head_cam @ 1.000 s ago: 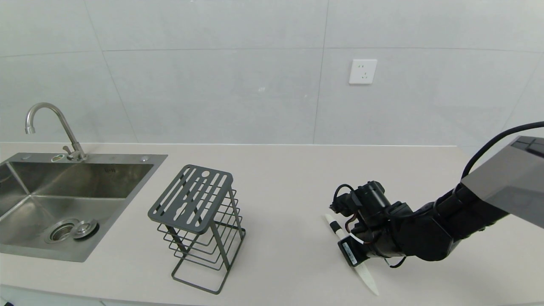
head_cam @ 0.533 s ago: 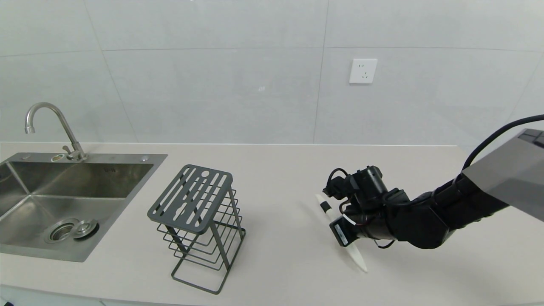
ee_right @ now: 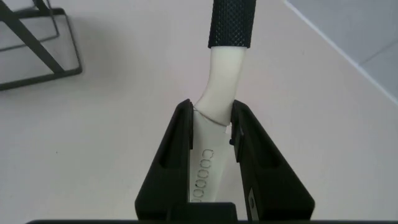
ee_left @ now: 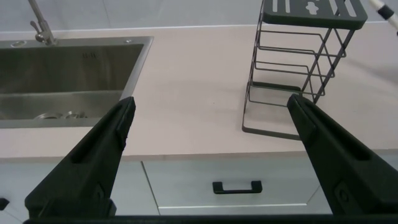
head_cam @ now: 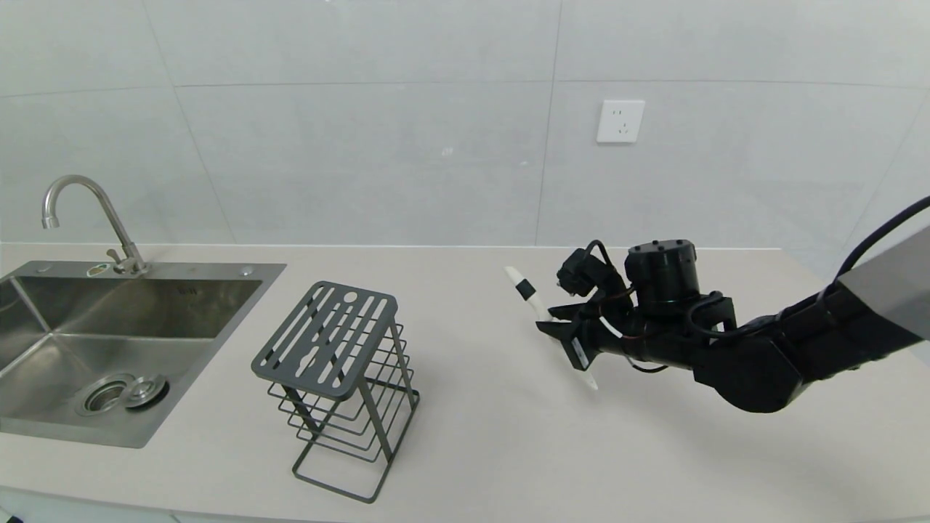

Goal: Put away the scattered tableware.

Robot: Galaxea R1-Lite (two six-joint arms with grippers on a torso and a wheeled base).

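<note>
I am looking at a pale countertop [head_cam: 472, 450] running along a wall of large grey tiles [head_cam: 363, 145], with a white socket [head_cam: 620, 121] set in the wall on the right. A steel sink [head_cam: 218, 270] is sitting at the left end of the counter, and a curved faucet [head_cam: 120, 232] is rising behind it. A dark wire rack [head_cam: 327, 338] with a slotted top is standing upright just right of the sink. In the left wrist view, a drawer handle [ee_left: 236, 186] is showing under the counter edge.

The right gripper [head_cam: 559, 330] is hovering above the counter, well right of the rack, with its jaws pinching the white knife [head_cam: 519, 283] near its middle. The knife is hanging in the air, tilted, with its black-banded end up toward the wall and its pointed end down. In the right wrist view, the fingers [ee_right: 177, 143] are pressing both narrow edges of it. The left gripper [ee_left: 211, 102] is spread wide, holding nothing, raised in front of the counter.

A second ago the knife was lying on the counter nearer the front edge. It is now lifted clear and carried back toward the wall and closer to the rack.
</note>
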